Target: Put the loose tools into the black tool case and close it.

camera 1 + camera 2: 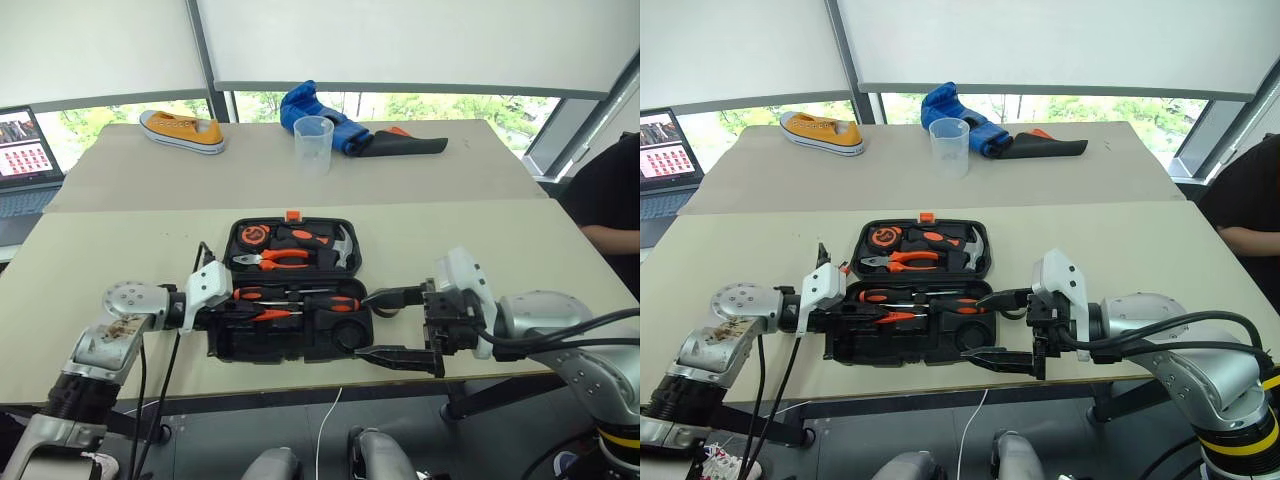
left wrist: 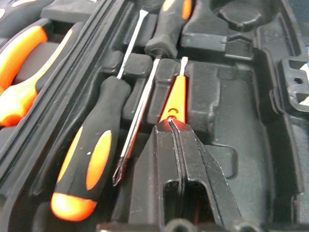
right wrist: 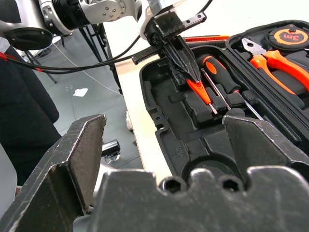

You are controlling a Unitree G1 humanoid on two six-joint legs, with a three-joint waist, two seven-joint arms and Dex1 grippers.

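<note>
While the black tool case (image 1: 292, 290) lies open on the bench (image 1: 480, 240), left pincer (image 2: 172, 126) pinches the slim orange tester screwdriver (image 2: 175, 99) inside it; right pincer (image 1: 385, 325), spread wide, beside its corner.

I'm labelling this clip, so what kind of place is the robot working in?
Probably an office or lab test room: plain beige tables pushed together by large windows with roller blinds, and an open laptop at the side.

"3m" in black on round orange tape measure (image 3: 290, 36), no other legible txt
</note>
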